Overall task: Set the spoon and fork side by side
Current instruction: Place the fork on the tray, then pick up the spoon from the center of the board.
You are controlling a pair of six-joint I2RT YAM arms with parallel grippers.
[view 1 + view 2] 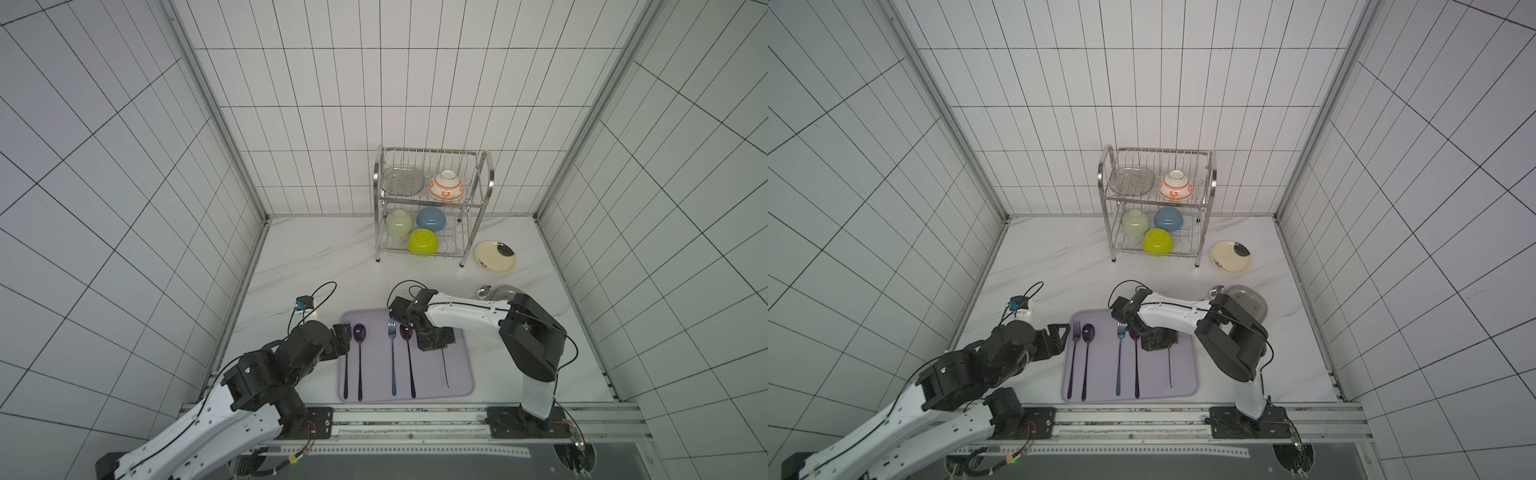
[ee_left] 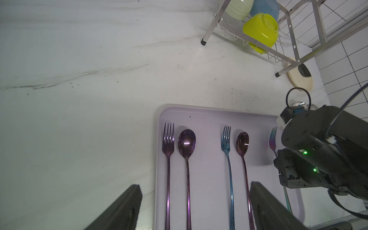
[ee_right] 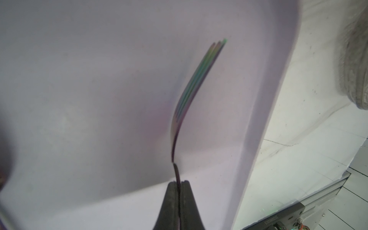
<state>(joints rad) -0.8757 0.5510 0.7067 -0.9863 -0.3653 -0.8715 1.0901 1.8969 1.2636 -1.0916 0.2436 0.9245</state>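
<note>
White links (image 1: pixel 1167 313), black joints (image 1: pixel 1229 345), black left hand (image 1: pixel 1061 334), cables (image 2: pixel 298 88) (green wrist LEDs (image 2: pixel 304 152))

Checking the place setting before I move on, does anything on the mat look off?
Only the third fork: the right gripper pinches its handle, holding it on edge over the lavender mat, while the purple fork and blue fork lie flat.

Rainbow-sheened fork (image 3: pixel 191 93) pinched at the neck between the fingers (image 3: pixel 169 199) of the right gripper (image 3: pixel 177 182), turned on edge, tines reaching out past the fingertips. Purple spoon (image 1: pixel 410 365) lies flat nearby.
</note>
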